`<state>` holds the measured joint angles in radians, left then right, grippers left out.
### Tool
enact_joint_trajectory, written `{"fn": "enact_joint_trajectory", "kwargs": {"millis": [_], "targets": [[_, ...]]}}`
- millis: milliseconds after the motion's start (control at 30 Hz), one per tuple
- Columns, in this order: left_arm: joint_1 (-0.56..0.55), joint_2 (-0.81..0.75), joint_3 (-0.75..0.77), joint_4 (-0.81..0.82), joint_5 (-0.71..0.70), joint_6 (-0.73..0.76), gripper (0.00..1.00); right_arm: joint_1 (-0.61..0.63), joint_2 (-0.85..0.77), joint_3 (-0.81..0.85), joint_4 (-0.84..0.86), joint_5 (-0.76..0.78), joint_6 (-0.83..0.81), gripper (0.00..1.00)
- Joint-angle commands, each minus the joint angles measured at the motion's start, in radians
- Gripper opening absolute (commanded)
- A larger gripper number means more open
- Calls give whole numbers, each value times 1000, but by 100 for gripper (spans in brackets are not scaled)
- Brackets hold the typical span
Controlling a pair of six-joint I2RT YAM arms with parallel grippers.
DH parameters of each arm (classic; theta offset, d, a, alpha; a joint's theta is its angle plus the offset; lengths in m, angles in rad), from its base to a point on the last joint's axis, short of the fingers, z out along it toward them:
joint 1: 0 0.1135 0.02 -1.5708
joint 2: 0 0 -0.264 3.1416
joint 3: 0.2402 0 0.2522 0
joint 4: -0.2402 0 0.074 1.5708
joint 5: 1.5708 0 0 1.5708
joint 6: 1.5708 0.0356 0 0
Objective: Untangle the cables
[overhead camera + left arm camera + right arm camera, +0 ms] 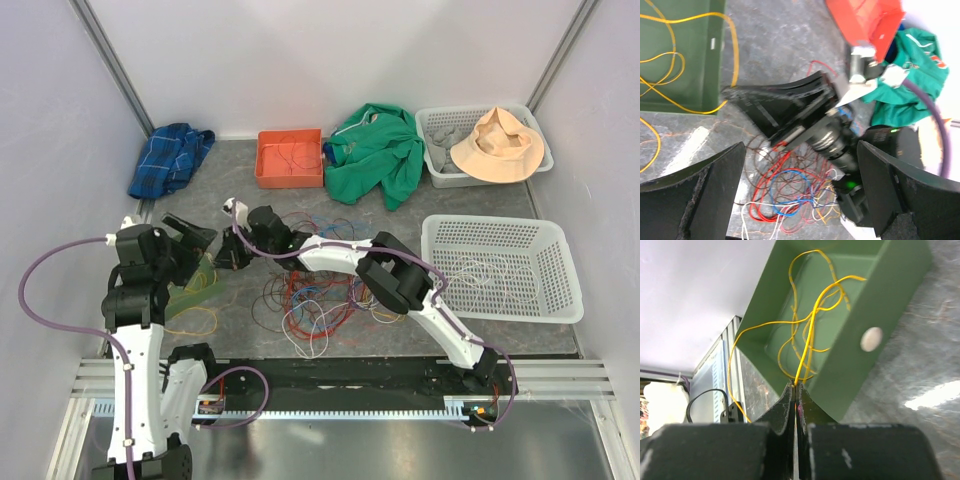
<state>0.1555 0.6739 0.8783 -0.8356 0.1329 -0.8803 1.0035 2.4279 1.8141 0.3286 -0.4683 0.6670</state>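
- Right jaws are pressed together, pinching a yellow cable (810, 335) at their very tips, just short of the near wall of the green tray (890, 305).
- Left jaws are spread wide and holding nothing. They hover over the worktop (790, 40), with the main tangle (315, 300) at 6 o'clock in their own view.
- From above, the tangle sits mid-worktop. The tray is at its 9 o'clock and the white basket (510, 310), holding white strands, is at 3 o'clock.
- My read on the step: get this yellow strand into the tray with the other yellows.
- To do it well, I'd lift slowly and watch for snags.
- I'd carry the strand towards 12 o'clock over the tray's middle and only then release.
- One loop hangs over the tray's wall at 8 o'clock, so I'd gather that in too.
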Motion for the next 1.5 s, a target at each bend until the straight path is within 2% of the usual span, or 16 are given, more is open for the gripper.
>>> {"fn": "enact_joint_trajectory", "kwargs": {"millis": [0, 300, 367, 400, 500, 600, 767, 1033, 1300, 1467], "targets": [[-10, -8, 99, -11, 14, -42, 99, 47, -87, 63, -48, 30, -92, 0], [-39, 12, 203, -51, -33, -39, 99, 101, 79, 392, -317, 17, -158, 0], [-42, 7, 199, -53, -47, -37, 100, 104, 89, 419, -327, 22, -167, 24], [-42, 6, 195, -51, -50, -36, 100, 104, 88, 419, -353, 25, -170, 48], [-43, 1, 182, -42, -49, -40, 100, 106, 82, 413, -390, 48, -188, 79], [-43, -2, 171, -37, -47, -42, 99, 106, 53, 369, -396, 88, -204, 95], [-43, -4, 174, -40, -52, -43, 100, 103, -42, 268, -376, 163, -211, 98], [-43, 9, 176, -43, -65, -37, 100, 73, -285, -73, -223, 260, -210, 98], [-43, -2, 87, -30, -91, -20, 99, 57, -510, -375, -143, 319, -224, 98], [-51, -36, 2, -31, -128, -3, 99, 58, -610, -567, -50, 283, -215, 98]]}}
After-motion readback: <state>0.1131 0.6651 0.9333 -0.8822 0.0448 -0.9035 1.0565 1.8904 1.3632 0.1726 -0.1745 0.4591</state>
